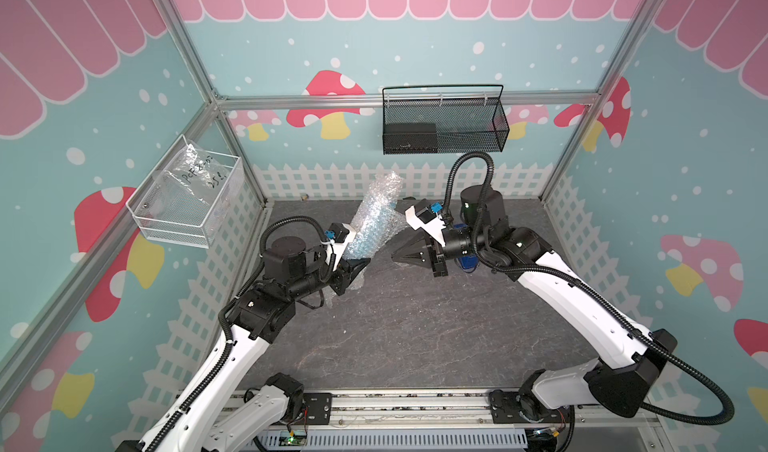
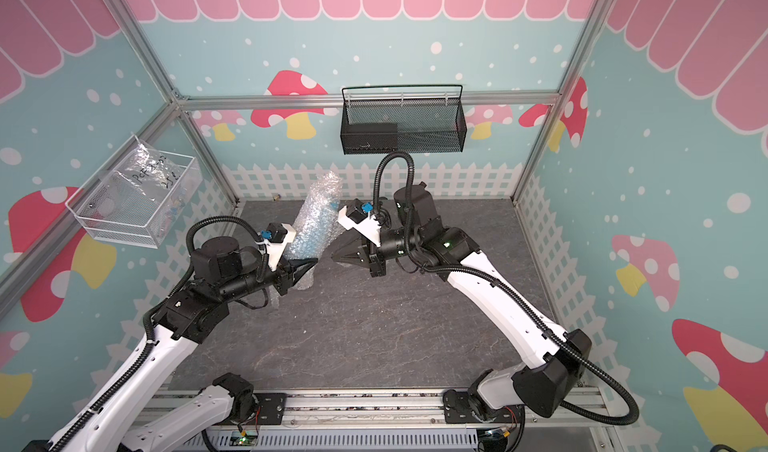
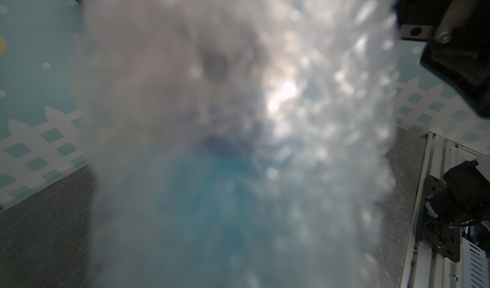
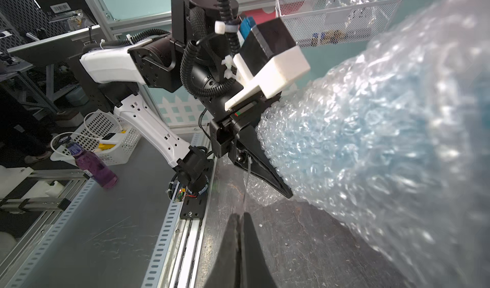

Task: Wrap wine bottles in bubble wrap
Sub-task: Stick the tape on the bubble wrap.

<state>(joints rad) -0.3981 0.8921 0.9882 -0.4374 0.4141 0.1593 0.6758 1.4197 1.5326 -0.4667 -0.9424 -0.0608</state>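
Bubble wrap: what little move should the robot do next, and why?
Probably open the right end effector and grab the bubble wrap. It is shut and empty beside the wrap, which only the left end effector holds, tilted, around the bottle.

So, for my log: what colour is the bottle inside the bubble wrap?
Bright blue bottle, best seen in the right wrist view.

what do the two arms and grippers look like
Both arms match: the left arm and right arm have white shells with black joints, and black ribbed cable hose loops along them. The left gripper and right gripper are black, tapering to pointed wedges. Each wrist carries a white camera mount with a blue plug.
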